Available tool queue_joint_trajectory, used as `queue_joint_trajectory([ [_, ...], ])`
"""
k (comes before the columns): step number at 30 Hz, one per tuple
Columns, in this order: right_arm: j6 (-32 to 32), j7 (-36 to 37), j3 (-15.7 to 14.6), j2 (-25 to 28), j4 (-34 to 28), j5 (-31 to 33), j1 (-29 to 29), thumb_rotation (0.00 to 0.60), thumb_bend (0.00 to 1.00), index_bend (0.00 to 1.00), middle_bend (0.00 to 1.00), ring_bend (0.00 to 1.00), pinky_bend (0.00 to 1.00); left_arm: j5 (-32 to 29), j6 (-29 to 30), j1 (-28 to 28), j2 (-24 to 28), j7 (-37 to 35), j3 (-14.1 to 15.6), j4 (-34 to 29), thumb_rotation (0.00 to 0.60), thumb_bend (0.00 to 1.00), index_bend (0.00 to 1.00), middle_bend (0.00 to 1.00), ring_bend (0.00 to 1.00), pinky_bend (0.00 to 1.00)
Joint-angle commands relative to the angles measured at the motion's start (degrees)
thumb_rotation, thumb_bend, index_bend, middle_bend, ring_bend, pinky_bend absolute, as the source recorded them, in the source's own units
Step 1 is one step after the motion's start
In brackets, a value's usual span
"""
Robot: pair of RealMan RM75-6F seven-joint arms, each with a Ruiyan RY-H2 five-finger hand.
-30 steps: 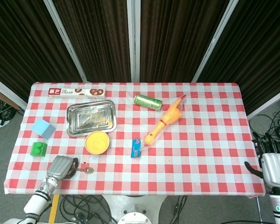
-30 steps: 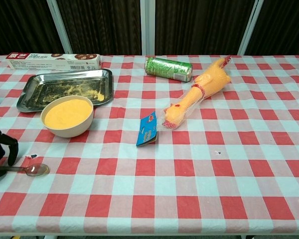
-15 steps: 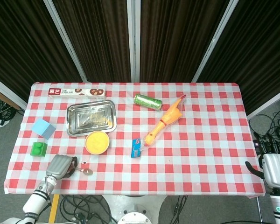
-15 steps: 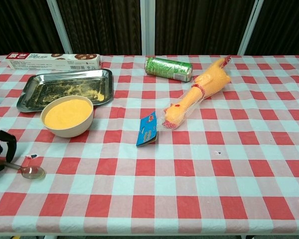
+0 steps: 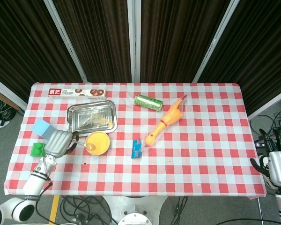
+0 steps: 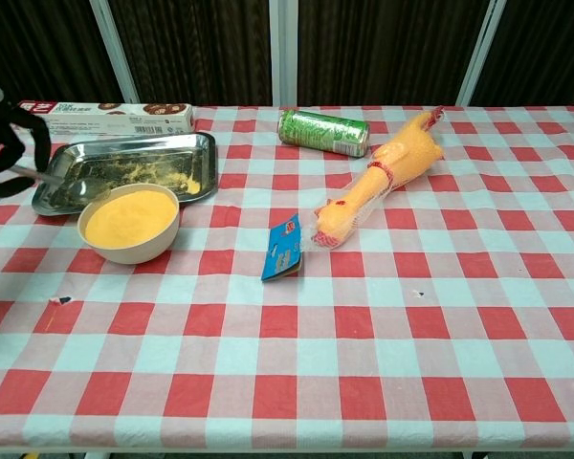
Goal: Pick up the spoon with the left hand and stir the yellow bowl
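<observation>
The left hand (image 5: 57, 142) is holding the spoon (image 6: 65, 185) up off the cloth, fingers clamped around the handle, just left of the yellow bowl (image 5: 97, 142). In the chest view the spoon's head is hanging over the bowl's left rim, in front of the tray (image 6: 134, 167) that lies right behind the bowl. So the pickup looks done, and the stirring is what is left: the spoon is not yet dipping into the yellow filling, as far as I can tell.

A second ago the spoon was lying flat on the cloth, in front and to the left of the bowl, with the hand closing on its handle at the table's near edge. Since then hand and spoon have been rising and travelling back toward the bowl together.

The right hand (image 5: 275, 168) is hanging off the table's edge, far right of the bowl, fingers apart and holding nothing, barely shifting from earlier.
</observation>
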Motion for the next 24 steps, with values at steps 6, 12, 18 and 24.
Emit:
queue_joint_trajectory([
  [6,0.5,0.5,0.0,0.4,0.0,0.6,-0.6,0.600,0.14,0.07,0.27,0.04,0.15,-7.9,-6.3,-6.3,-5.2,6.7,-2.4,5.4,0.600,0.40,0.63,0.91,0.87,0.95],
  [12,0.4,0.9,-0.1,0.4,0.0,0.7,-0.8,0.600,0.14,0.07,0.27,0.04,0.15,-10.4,-5.9,-6.7,-6.6,10.0,-1.2,6.3,0.600,0.39,0.61,0.90,0.87,0.95],
  [18,0.6,1.5,0.1,0.4,0.0,0.4,-0.7,0.600,0.15,0.07,0.27,0.04,0.15,-11.6,-6.5,-7.2,-6.0,10.7,-0.3,5.4,0.600,0.36,0.52,0.89,0.87,0.95],
  [24,1.2,1.5,0.6,1.2,-0.5,0.1,-0.6,0.600,0.15,0.07,0.27,0.04,0.15,-12.2,-6.4,-7.7,-5.4,10.3,-0.1,4.6,0.600,0.34,0.48,0.89,0.86,0.95],
])
